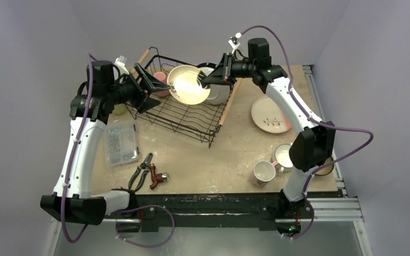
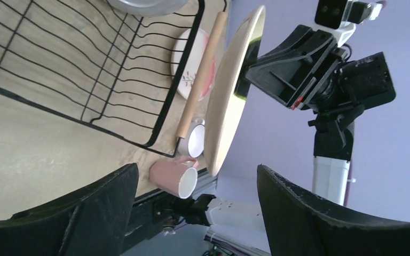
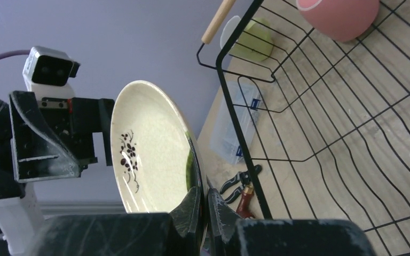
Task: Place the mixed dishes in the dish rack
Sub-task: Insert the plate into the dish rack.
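My right gripper (image 3: pixel 205 208) is shut on the rim of a cream plate (image 3: pixel 149 149) with a dark flower print. It holds the plate (image 1: pixel 188 84) face up above the black wire dish rack (image 1: pixel 181 114). My left gripper (image 2: pixel 197 202) is open at the plate's far rim (image 2: pixel 232 101), its fingers (image 2: pixel 309 208) apart on either side and not touching it. A pink mug (image 3: pixel 339 18) lies inside the rack. On the table to the right are a second plate (image 1: pixel 270 114), a pink mug (image 1: pixel 264 172) and a white mug (image 1: pixel 283 154).
A white dish (image 1: pixel 219 92) stands at the rack's back right corner. A yellow-green mug (image 3: pixel 253 40) sits left of the rack. A clear plastic box (image 1: pixel 120 141) lies near it on the left. Pliers (image 1: pixel 141 170) and a red-handled tool (image 1: pixel 157 178) lie near the front edge.
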